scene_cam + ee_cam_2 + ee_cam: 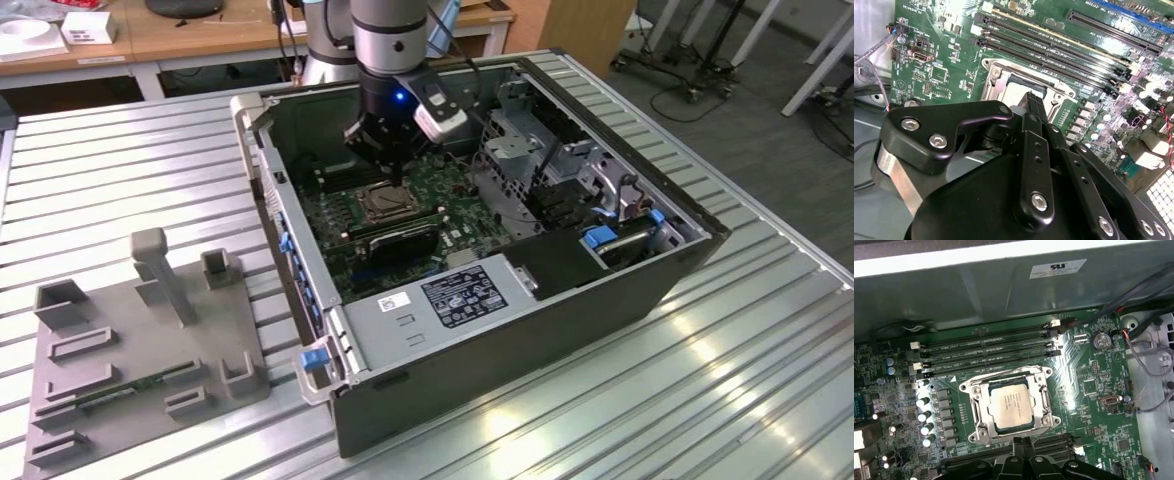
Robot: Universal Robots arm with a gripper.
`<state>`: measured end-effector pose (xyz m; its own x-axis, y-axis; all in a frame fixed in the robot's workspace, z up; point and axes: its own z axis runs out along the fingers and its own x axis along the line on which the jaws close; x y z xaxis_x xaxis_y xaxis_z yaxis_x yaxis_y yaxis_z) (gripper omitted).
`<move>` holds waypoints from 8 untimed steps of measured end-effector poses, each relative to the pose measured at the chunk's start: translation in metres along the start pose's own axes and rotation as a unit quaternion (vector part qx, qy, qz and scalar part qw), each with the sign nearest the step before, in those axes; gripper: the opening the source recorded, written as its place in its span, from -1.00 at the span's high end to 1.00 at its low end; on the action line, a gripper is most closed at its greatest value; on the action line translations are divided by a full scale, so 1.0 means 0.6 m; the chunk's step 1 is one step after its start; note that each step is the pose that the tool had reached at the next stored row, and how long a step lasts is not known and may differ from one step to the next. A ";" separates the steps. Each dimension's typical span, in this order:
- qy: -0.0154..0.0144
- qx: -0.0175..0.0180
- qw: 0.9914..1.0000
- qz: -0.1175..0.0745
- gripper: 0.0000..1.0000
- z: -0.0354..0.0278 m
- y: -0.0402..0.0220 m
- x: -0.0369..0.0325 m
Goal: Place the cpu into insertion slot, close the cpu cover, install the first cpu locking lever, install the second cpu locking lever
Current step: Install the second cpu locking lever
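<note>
The cpu (1010, 406) sits in the insertion slot (974, 412) (cover (1043, 400) down), at twelve o'clock from the fingers (1023, 447), which are pressed together, empty.

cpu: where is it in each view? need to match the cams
Exterior view: the cpu sits in the insertion slot mid-motherboard, just below the gripper.
First wrist view: pale square at centre, framed by the cpu cover.
Second wrist view: pale patch in the socket, partly hidden by the gripper's finger.
Shared landmark: the long black memory slots beside the socket.
</note>
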<state>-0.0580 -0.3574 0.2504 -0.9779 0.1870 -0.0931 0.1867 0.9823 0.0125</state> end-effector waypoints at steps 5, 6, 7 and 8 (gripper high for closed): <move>0.000 0.000 1.000 0.000 0.79 0.000 -0.004 -0.001; 0.000 0.000 1.000 0.000 0.79 0.000 -0.004 -0.001; 0.000 0.000 1.000 0.000 0.79 0.000 -0.005 -0.001; 0.000 0.000 1.000 0.000 0.79 0.000 -0.005 -0.001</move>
<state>-0.0580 -0.3607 0.2504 -0.9779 0.1870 -0.0931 0.1867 0.9823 0.0124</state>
